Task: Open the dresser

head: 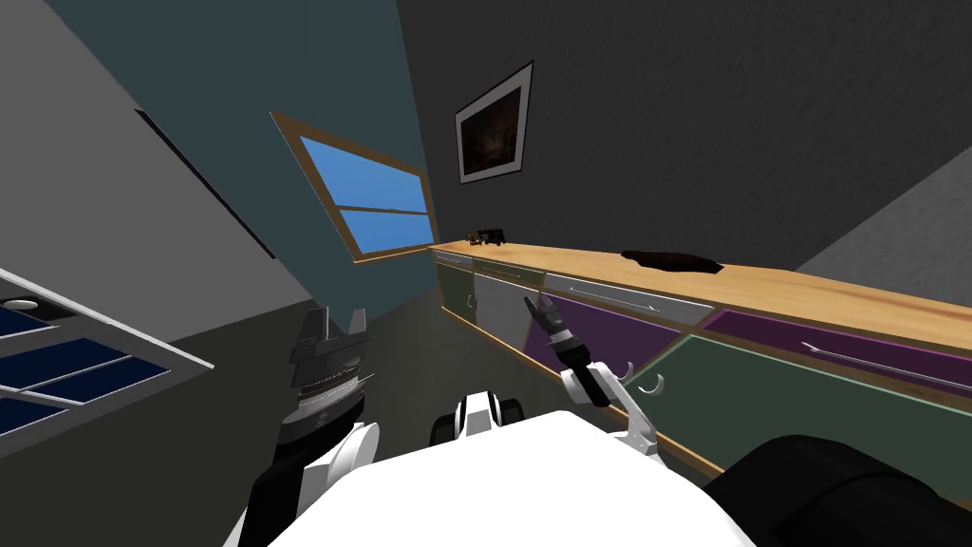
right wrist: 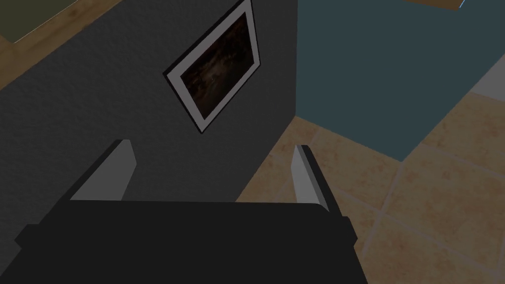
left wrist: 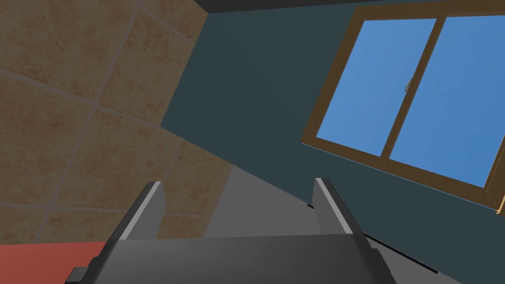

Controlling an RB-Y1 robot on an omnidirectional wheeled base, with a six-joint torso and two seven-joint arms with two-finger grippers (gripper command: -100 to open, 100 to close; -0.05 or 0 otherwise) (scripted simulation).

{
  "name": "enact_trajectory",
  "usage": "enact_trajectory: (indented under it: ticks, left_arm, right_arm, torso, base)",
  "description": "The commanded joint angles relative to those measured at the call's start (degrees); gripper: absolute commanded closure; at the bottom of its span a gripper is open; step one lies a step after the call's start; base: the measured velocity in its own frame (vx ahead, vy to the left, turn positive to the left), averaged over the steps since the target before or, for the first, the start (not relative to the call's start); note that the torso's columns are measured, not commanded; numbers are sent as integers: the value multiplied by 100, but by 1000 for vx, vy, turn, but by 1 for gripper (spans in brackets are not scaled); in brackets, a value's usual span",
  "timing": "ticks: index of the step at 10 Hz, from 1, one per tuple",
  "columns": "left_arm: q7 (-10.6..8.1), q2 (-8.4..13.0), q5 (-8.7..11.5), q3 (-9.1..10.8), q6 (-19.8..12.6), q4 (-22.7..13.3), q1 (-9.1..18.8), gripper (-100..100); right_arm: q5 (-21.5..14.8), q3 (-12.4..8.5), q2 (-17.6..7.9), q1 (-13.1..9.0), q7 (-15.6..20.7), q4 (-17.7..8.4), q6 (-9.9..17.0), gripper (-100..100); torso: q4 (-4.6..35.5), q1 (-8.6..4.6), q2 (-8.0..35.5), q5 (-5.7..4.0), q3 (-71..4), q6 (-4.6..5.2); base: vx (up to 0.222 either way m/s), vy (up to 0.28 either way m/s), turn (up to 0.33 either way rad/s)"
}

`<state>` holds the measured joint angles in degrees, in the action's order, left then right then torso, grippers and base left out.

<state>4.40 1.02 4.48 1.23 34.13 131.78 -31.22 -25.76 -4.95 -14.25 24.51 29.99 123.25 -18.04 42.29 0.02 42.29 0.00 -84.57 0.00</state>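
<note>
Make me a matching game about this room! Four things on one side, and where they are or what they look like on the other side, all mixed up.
Things:
1 window
2 picture
3 flat black object
4 right gripper

Matches:
A hangs on the dark grey wall
B jaws open, raised in front of the dresser
C blue panes in a wooden frame
D lies on the dresser's wooden top

Pairs: 1-C, 2-A, 3-D, 4-B
</note>
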Motion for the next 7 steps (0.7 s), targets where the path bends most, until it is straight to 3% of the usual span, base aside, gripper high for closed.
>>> enact_trajectory:
  ticks: [1,7]
  left_arm:
    - [0,0,0,0,0,0,0,0]
    - [0,0,0,0,0,0,0,0]
  right_arm:
    - [-335,-51,-82,-86,391,-106,50,-100]
    - [-1226,-200,-362,-327,1292,-435,188,-100]
  torso:
    - [-1,1,-3,0,-2,0]
    - [0,0,1,0,0,0]
  base:
    - [52,13,2]
    - [53,15,3]
